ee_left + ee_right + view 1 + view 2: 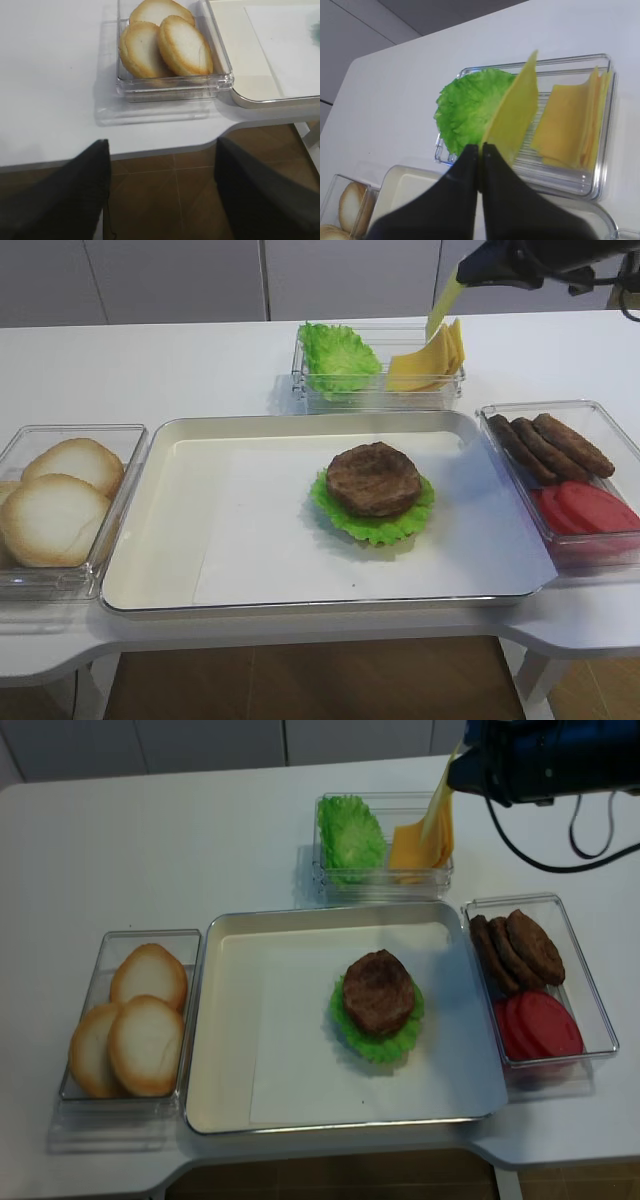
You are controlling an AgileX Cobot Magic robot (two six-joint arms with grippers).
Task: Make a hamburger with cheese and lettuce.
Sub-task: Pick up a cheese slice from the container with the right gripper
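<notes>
In the exterior high view, the black right gripper is raised at the far right above the white tabletop and is closed on the top corner of one thin yellow cheese slice, which hangs tilted above the clear plastic bin holding spare green lettuce leaves and a fanned stack of yellow slices. The hamburger, a dark-brown round patty on a ruffled green lettuce leaf, sits right of centre in the cream metal tray. In the right wrist view, the gripper's jaws are pressed together on the lower corner of the slice. In the left wrist view, the two dark fingers of the left gripper stand wide apart, holding nothing, below the tabletop's near edge, near the clear bin of pale round buns. The second exterior view shows brown patties and red tomato slices in the right bin.
</notes>
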